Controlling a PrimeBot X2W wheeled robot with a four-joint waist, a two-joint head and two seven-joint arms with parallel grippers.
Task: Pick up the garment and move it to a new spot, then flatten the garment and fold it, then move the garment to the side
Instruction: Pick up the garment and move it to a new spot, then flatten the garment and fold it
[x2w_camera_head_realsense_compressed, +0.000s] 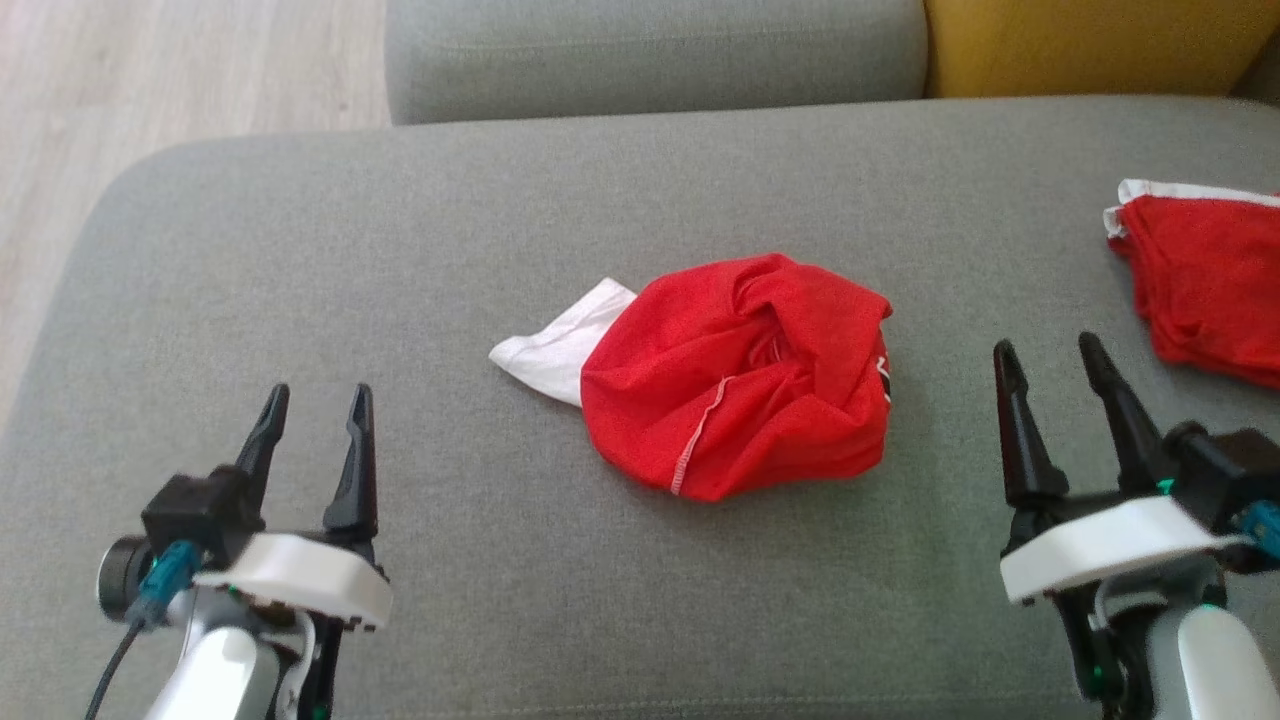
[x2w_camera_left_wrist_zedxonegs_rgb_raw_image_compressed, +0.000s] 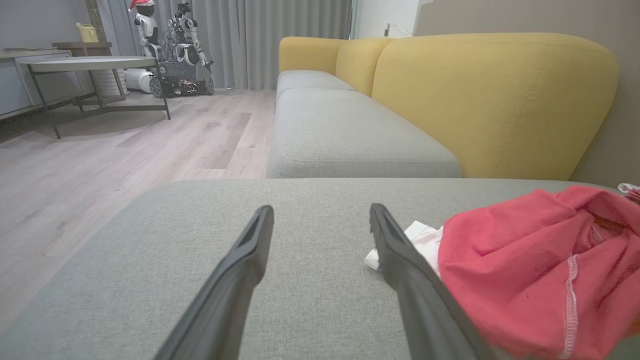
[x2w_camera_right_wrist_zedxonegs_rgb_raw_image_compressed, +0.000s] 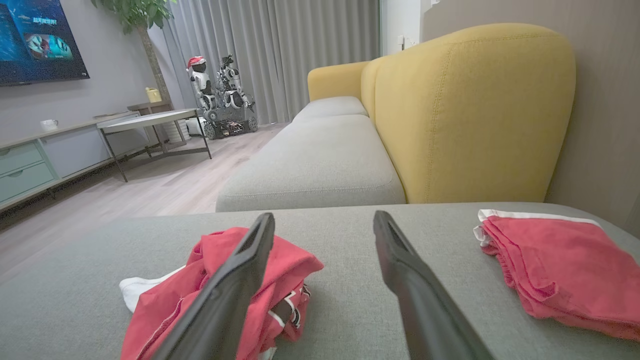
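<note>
Standing at the very beginning of the first step: picking up the garment (x2w_camera_head_realsense_compressed: 735, 375), not yet touched. Holding the left end effector (x2w_camera_head_realsense_compressed: 319, 392) and the right end effector (x2w_camera_head_realsense_compressed: 1046, 345) low over the grey sofa cushion (x2w_camera_head_realsense_compressed: 400, 250), each with its two dark fingers (x2w_camera_head_realsense_compressed: 355, 450) standing apart and gripping nothing.

Judging now how to be doing this step well. Reaching in with either end effector and coming down from above on a raised fold near the top of the heap, not on the thin flat edge. Closing the fingers on a thick ridge of cloth, so as to be catching several layers and not pinching the cushion under them. Lifting slowly after that, while watching for cloth slipping out or for a loose part dragging behind. Staying away from the second red garment (x2w_camera_head_realsense_compressed: 1210, 290), lying flatter at the right edge of the cushion and well apart from the heap; probably risking a wrong pick there.

Looking now at the garment itself. Lying near the middle of the cushion, between the two end effectors and touching neither. Appearing as a rounded, crumpled red heap, with deep folds turning in toward a hollow at the top. Showing a white piece (x2w_camera_head_realsense_compressed: 560, 345) sticking out flat on the left side, and a line of white stitching (x2w_camera_head_realsense_compressed: 700, 430) running down the front. Carrying also a small dark and white mark at the right edge, too small for reading. Seeming thin and soft, so probably hanging long and unevenly once lifted.
</note>
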